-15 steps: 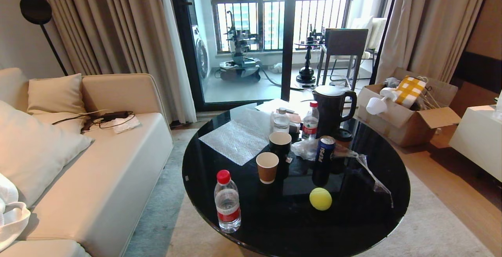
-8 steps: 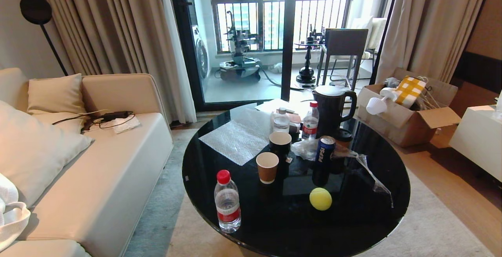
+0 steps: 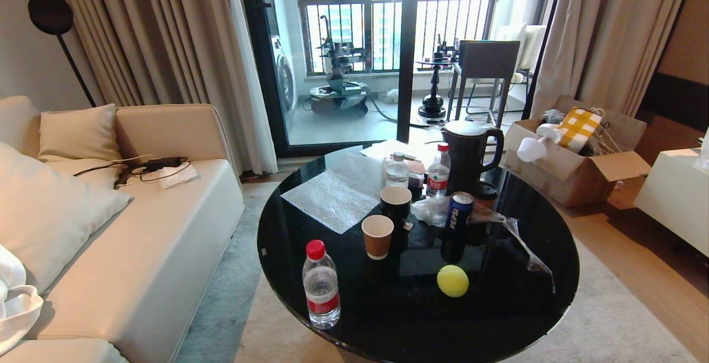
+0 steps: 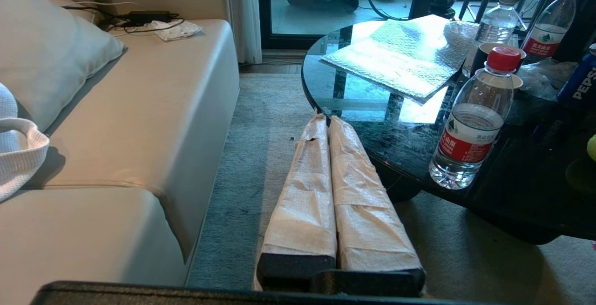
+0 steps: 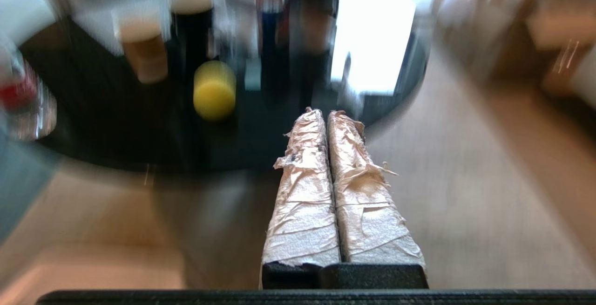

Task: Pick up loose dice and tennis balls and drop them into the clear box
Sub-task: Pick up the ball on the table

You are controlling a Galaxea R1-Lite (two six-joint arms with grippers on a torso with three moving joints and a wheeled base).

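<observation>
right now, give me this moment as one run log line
fuzzy yellow-green tennis ball: loose on round black glass table | left gripper: fingers shut, empty, beside table | right gripper: fingers shut, empty, short of ball

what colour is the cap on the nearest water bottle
Red; the bottle cap shows best in the left wrist view.

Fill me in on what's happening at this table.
Nothing is being handled yet. One tennis ball lies loose on the round black table, near the Pepsi can. No dice or clear box show. The left gripper and right gripper are both shut and empty, short of the table's edge.
</observation>
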